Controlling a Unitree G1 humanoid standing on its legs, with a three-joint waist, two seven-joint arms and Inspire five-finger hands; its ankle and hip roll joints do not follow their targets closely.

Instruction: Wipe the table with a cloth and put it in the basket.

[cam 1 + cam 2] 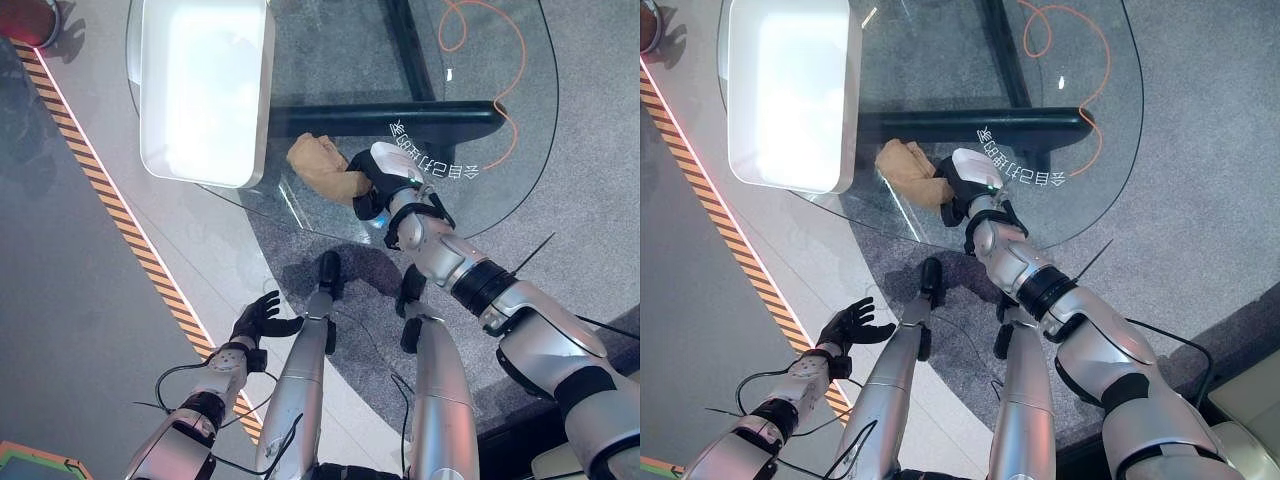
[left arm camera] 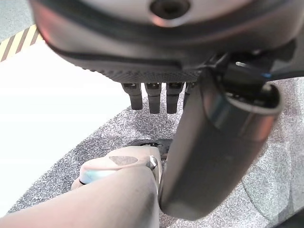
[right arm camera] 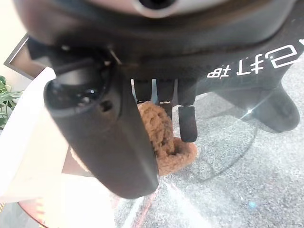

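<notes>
Right hand [image 1: 375, 180] clenched on tan cloth [image 1: 320, 165] on glass table [image 1: 520, 120]; cloth's long axis runs toward white basket [image 1: 205, 90]. Right wrist view shows fingers [image 3: 187, 123] curled into cloth. Left hand [image 1: 258, 320] low, relaxed, empty.

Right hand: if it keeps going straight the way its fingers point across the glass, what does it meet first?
The brown cloth is already under the right hand. Beyond it, the white basket looks like the next thing in line, though height is hard to judge.
</notes>
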